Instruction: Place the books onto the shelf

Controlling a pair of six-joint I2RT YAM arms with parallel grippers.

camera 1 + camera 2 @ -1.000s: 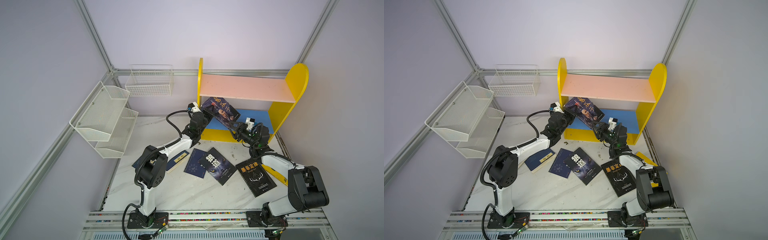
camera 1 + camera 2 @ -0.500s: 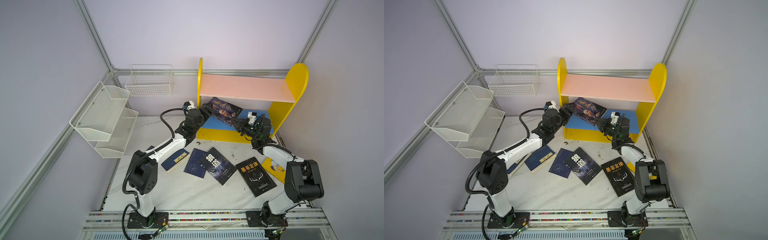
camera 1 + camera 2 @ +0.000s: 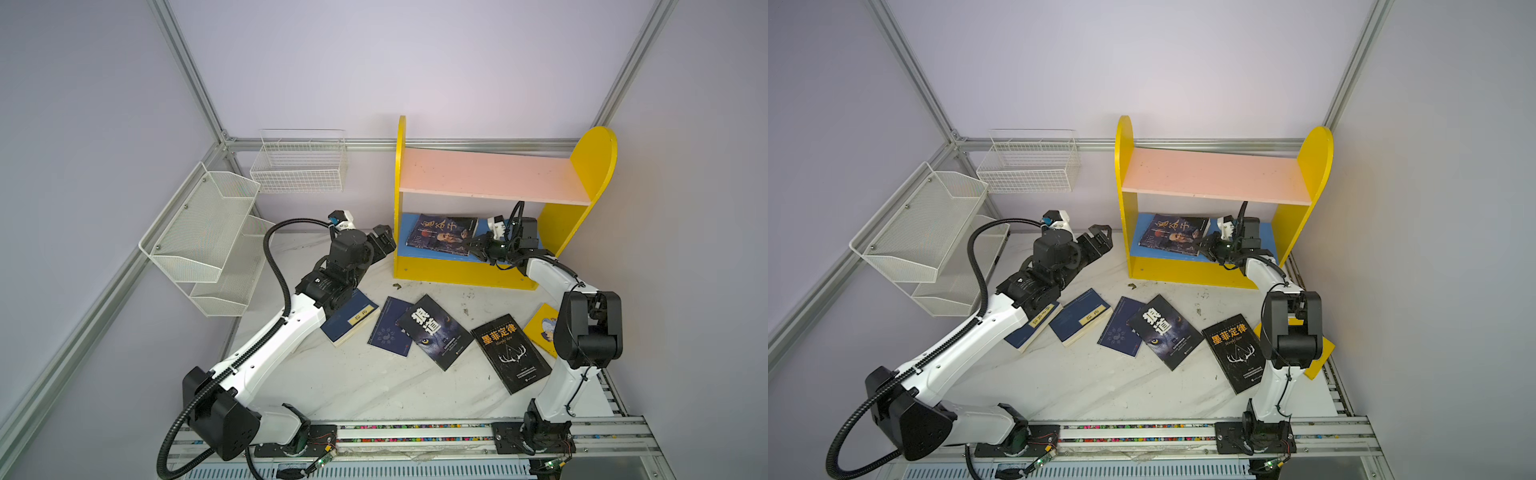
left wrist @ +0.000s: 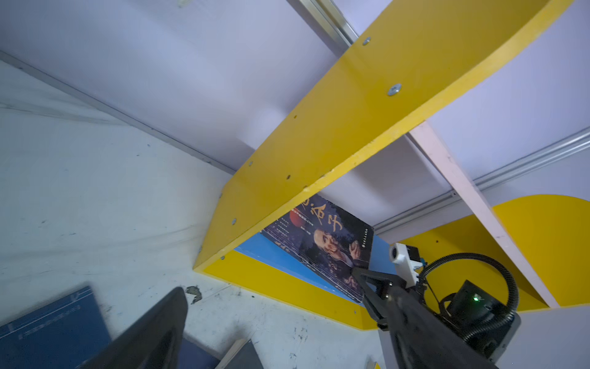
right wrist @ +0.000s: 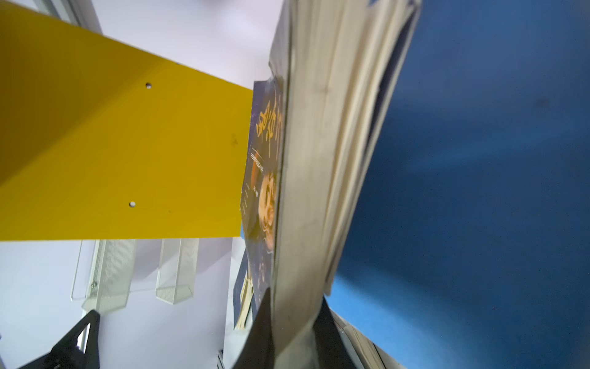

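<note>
R gripper (image 3: 478, 246) is pinched on the near-right corner of the dark book (image 3: 441, 232), which lies cover-up on the blue lower board (image 3: 404, 250) of the shelf (image 3: 490, 178). The right wrist view shows its pages clamped btw the jaws. From the gripper the book runs left & far. Its long axis is prob. left-to-right, title along the far edge. Flat or propped, we can't tell. L gripper (image 3: 383, 240) is spread wide & empty, just outside the shelf's left side panel, so we'd let the R arm finish placing. The other books (image 3: 434, 330) lie on the table (image 3: 332, 374), near side of the shelf.
</note>
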